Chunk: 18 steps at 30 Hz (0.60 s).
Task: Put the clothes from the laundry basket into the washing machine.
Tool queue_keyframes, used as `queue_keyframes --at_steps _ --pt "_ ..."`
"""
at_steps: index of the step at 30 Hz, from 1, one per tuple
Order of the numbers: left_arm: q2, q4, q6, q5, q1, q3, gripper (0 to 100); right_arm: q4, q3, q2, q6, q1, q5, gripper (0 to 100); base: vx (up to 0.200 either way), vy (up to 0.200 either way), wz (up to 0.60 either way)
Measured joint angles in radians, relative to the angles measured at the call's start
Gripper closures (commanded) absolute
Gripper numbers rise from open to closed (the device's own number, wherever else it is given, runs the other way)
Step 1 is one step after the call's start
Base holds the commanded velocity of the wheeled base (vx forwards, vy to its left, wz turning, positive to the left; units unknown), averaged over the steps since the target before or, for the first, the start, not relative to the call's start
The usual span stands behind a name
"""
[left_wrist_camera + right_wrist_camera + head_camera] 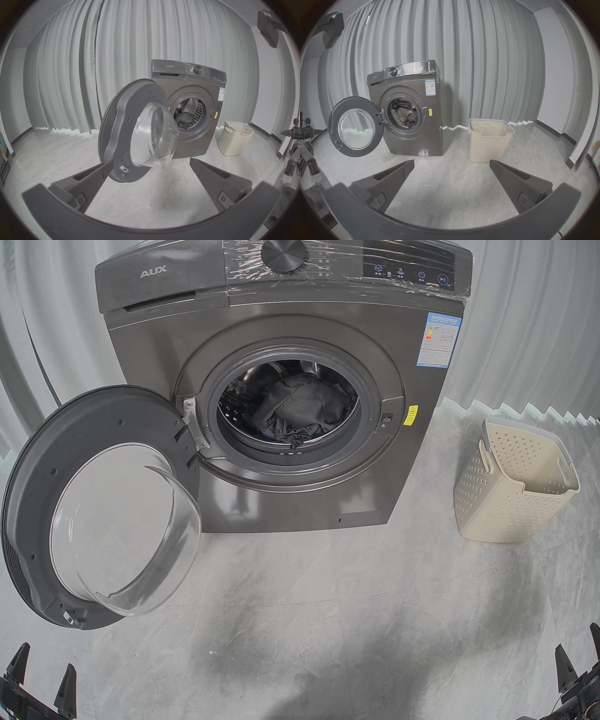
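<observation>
Dark grey triangular fingers point(218, 184) form the left pincer point(150, 161) and right pincer point(451, 161).

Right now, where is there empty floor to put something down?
The widest bare floor lies in front of the washing machine, between its open door and the laundry basket. A narrower strip runs between machine and basket. Crowded: the drum, where dark clothes lie heaped, and the left side, taken by the swung-out door.

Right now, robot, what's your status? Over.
Left tool open, right tool open, both empty. Dark clothes in washing machine drum; laundry basket looks empty. Door wide open.
</observation>
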Motion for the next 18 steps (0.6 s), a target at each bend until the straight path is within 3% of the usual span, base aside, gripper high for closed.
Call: queue_keyframes --at_steps 18 --pt "0.001 0.0 0.001 0.0 0.0 0.0 0 0.0 0.0 0.001 0.0 0.0 -0.001 0 0.0 0.0 0.0"
